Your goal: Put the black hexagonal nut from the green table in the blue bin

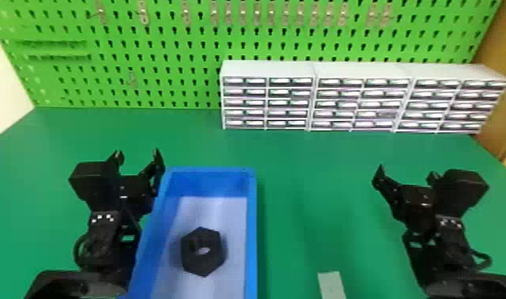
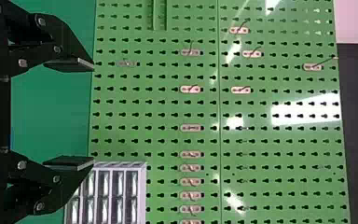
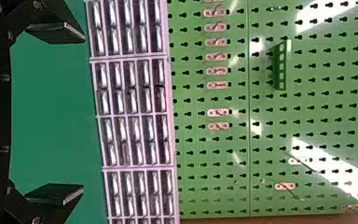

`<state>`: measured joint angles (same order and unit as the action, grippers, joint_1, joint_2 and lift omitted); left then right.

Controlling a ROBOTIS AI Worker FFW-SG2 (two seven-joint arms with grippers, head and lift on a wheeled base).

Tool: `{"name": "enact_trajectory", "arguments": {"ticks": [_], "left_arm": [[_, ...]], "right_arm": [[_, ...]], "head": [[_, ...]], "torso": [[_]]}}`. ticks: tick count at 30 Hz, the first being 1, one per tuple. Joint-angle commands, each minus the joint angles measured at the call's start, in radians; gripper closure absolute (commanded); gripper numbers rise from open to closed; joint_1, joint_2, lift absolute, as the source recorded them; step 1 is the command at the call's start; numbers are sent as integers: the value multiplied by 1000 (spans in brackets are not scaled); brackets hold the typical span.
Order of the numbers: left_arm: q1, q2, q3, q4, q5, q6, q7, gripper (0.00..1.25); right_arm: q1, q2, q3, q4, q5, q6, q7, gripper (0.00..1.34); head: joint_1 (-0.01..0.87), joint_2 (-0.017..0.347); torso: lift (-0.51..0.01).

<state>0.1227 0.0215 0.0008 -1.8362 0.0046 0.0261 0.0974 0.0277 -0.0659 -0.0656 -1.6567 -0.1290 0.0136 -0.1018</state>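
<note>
One nut is seen lying flat in the blue bin, on the pale bottom and apart from the side walls, so the placing step is judged to be complete. Nothing more seems to be called for with the nut; any withdrawal should be made without the bin being knocked. The left end effector is released, its fingers spread with nothing gripped, just beside the bin's far left corner. The right end effector is likewise released, over the desk, well apart from the bin. What is stored in the drawer units behind cannot be told.
</note>
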Motion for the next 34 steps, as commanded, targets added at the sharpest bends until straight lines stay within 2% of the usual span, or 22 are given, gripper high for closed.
{"name": "enact_trajectory", "arguments": {"ticks": [1,34], "left_arm": [[0,0,-1,0,0,0,1,530],[-2,3,2,2,-2,5,-1,530]], "right_arm": [[0,0,0,0,-1,0,1,165],[-8,-8,12,2,-6,19,1,165]], "head": [[657,57],[657,57]], "torso": [[-95],[-95]]}}
